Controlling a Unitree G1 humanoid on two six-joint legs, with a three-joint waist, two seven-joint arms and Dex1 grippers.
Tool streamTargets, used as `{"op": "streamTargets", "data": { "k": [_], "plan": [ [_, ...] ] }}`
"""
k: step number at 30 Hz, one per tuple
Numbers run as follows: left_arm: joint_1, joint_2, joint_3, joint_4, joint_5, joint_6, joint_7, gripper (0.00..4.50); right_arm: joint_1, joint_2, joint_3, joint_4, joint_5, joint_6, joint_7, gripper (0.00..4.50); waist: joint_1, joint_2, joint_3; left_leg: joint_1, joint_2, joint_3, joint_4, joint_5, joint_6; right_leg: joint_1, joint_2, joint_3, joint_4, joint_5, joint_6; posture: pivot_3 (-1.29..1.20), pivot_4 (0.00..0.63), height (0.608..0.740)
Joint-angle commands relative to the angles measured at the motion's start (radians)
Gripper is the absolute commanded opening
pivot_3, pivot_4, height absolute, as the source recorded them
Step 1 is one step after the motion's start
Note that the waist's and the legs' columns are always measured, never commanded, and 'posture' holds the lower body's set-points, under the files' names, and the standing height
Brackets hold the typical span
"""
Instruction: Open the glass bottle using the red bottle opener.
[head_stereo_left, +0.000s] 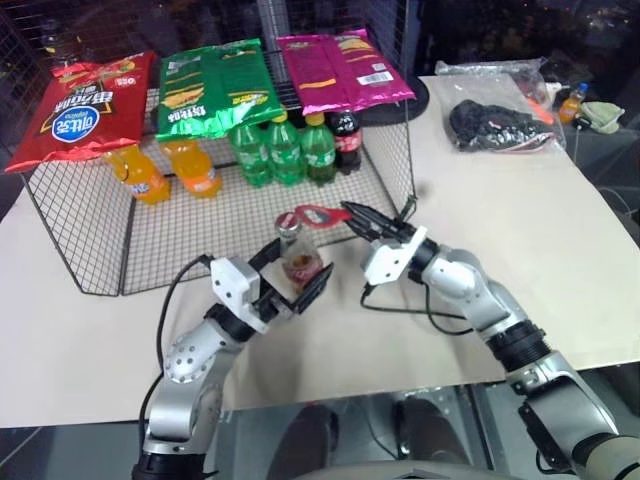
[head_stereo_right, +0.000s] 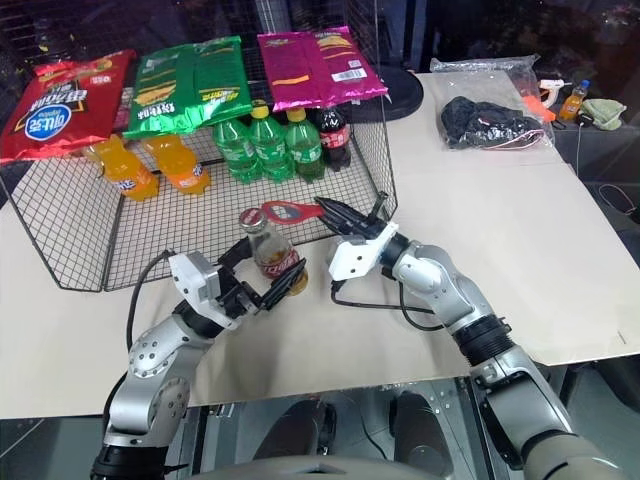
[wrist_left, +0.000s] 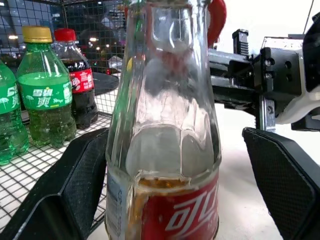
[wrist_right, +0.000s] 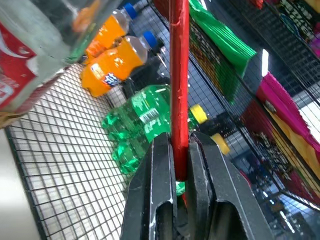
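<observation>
While the head views show the glass bottle (head_stereo_left: 297, 256) standing on the table (head_stereo_left: 520, 230) before the wire rack (head_stereo_left: 80, 220), between the left gripper's (head_stereo_left: 293, 280) wide-spread fingers, the right gripper (head_stereo_left: 362, 220) pinches the red bottle opener (head_stereo_left: 318, 214), its ring at the cap. Left wrist: one pad (wrist_left: 75, 185) touches glass, the other stands apart. Right wrist: fingers (wrist_right: 160, 195) clamp the opener's handle edge-on. Bare tabletop lies open rightward.

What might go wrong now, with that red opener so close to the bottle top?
The right gripper pinches only the handle end of the red bottle opener, so prying could twist it loose. The left gripper stands around the glass bottle with a gap at one finger, so the bottle might tip or slide toward the wire rack.
</observation>
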Motion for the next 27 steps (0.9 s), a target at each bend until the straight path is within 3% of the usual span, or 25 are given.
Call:
{"op": "streamTargets", "data": {
  "k": [1,27],
  "plan": [
    [-0.004,0.000,0.001,-0.015,-0.001,-0.010,-0.002,4.32,-0.023,0.017,-0.025,-0.045,0.030,-0.001,-0.015,0.00,0.000,0.000,0.000,0.000,0.000,0.000,0.000,0.000,0.000,0.000,0.000,0.000,0.000,0.000,0.000,0.00,0.150,0.740],
    [-0.042,0.004,0.009,-0.034,-0.004,0.015,0.012,4.32,-0.010,-0.008,0.028,-0.074,-0.008,-0.054,0.024,0.00,0.000,0.000,0.000,0.000,0.000,0.000,0.000,0.000,0.000,0.000,0.000,0.000,0.000,0.000,0.000,0.00,0.150,0.740]
  ]
}}
